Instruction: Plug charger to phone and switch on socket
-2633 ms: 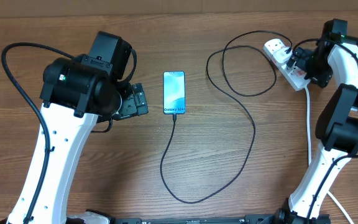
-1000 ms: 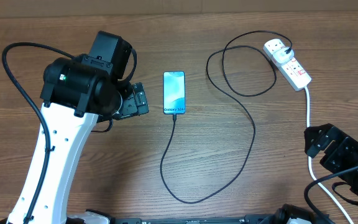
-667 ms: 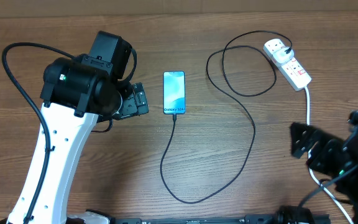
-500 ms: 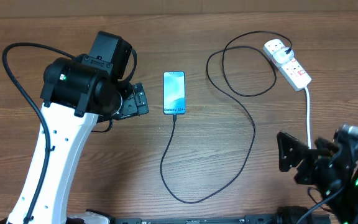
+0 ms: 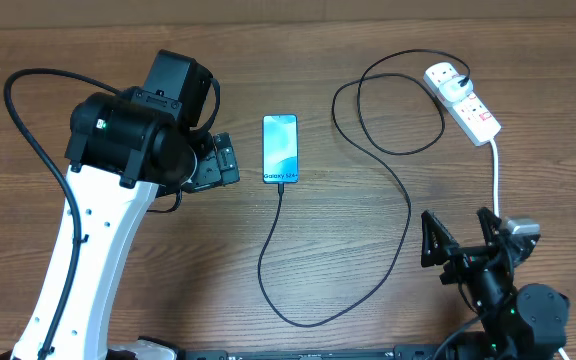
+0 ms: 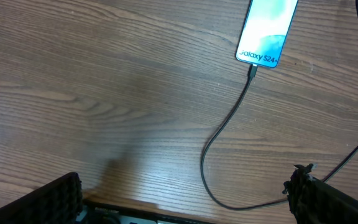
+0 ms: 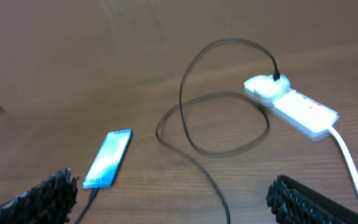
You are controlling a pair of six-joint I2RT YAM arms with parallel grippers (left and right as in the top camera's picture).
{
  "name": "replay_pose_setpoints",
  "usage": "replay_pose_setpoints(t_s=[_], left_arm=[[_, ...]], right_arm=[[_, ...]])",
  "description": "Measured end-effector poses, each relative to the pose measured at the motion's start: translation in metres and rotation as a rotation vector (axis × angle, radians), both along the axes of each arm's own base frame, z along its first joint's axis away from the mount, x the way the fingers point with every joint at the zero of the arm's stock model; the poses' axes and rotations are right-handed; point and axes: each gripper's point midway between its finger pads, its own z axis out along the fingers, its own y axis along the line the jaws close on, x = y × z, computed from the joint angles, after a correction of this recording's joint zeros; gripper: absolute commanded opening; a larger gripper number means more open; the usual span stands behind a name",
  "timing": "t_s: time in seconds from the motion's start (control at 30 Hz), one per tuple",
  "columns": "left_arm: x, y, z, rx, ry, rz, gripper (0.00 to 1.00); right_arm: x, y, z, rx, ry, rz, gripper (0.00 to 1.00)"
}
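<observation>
Nearest the bases, the right claw (image 5: 459,240) hangs released and empty above the worktop (image 5: 558,170), just beside the thick white cord (image 5: 497,190). The left claw (image 6: 185,200) is spread wide and holds nothing, left of the phone (image 5: 280,149). The charger (image 5: 409,210) seems seated in the phone's near short edge, then loops off to its adapter in the socket (image 5: 473,110), far right.
</observation>
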Motion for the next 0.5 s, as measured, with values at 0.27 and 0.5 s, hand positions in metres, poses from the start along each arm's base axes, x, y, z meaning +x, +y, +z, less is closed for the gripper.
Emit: replay_pose_setpoints(t_s=[0.27, 0.5], left_arm=[[0.000, 0.000, 0.000, 0.000, 0.000, 0.000, 1.00], [0.000, 0.000, 0.000, 0.000, 0.000, 0.000, 1.00]], right_arm=[[0.019, 0.000, -0.019, -0.037, -0.136, 0.006, 1.00], [0.027, 0.002, -0.027, -0.093, -0.218, 0.017, 1.00]])
